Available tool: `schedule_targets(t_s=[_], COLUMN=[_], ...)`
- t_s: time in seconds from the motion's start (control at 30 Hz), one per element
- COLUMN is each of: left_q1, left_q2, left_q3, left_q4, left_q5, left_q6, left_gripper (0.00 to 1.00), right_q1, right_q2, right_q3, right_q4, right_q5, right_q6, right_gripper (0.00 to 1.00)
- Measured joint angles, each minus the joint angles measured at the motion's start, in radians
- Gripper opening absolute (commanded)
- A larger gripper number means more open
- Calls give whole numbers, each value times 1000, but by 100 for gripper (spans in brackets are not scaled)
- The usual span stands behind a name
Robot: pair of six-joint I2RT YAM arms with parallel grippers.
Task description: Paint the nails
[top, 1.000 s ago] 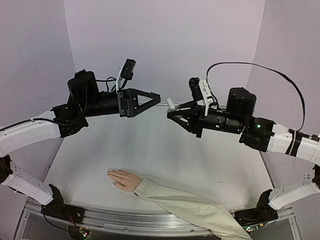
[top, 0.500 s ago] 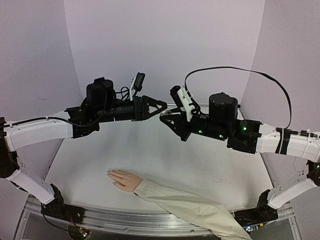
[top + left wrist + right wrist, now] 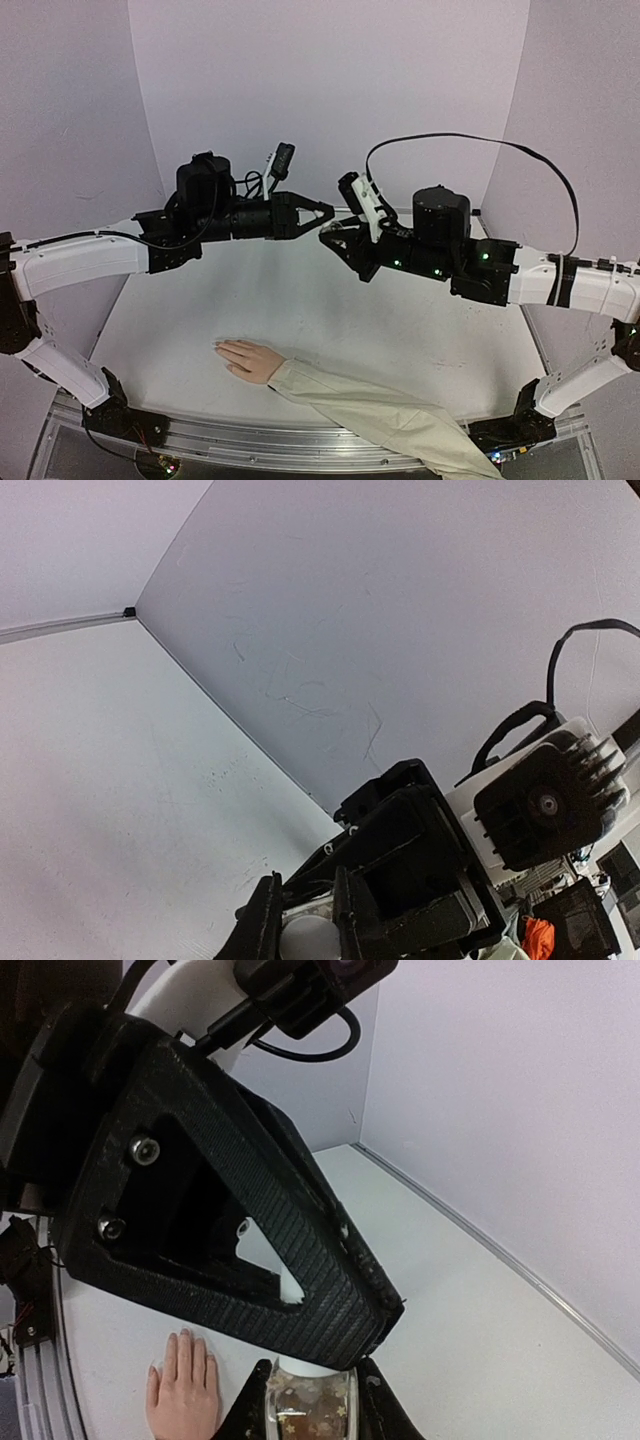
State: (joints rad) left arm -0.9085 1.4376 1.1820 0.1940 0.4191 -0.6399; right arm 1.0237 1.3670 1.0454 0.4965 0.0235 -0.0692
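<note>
Left gripper (image 3: 328, 212) pinches the cap (image 3: 300, 935); right gripper (image 3: 326, 236) clamps the bottle (image 3: 310, 1405). Nails (image 3: 220, 347) lie well below (pointing left, nearer the left arm).

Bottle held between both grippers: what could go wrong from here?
1. The left gripper pinches the white cap only at its fingertips, so it may slip during unscrewing.
2. The right gripper holds the bottle in the air above the table; a jerk as the cap frees could spill it or drop it.
3. The mannequin hand and sleeve lie well below, so a loaded brush might drip on the way.
</note>
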Motion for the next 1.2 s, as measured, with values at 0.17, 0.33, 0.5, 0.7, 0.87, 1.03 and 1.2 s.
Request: schedule_targets(t_s=[0.17, 0.33, 0.5, 0.7, 0.87, 1.03, 1.2], left_q1=[15, 3, -26, -40, -11, -2, -2], left_q2=[0, -34, -32, -39, -135, -201, -195], left_q3=[34, 77, 121, 90, 34, 35, 35], left_q4=[-8, 39, 53, 67, -42, -213, -334], left_q5=[168, 497, 605, 564, 363, 158, 74], left_q6=[146, 352, 418, 394, 296, 234, 209], left_gripper=[0, 0, 0, 57, 83, 81, 71], right_q1=[-73, -103, -79, -75, -74, -74, -74], right_q2=[-33, -56, -62, -89, -127, -100, -47], right_q3=[0, 0, -8, -53, -54, -8, 10], right_q4=[0, 95, 202, 219, 98, -18, -66], right_q5=[-311, -735, -877, -858, -773, -613, -535], right_q6=[77, 232, 342, 333, 204, 96, 45], right_gripper=[0, 0, 0, 0, 0, 0, 0])
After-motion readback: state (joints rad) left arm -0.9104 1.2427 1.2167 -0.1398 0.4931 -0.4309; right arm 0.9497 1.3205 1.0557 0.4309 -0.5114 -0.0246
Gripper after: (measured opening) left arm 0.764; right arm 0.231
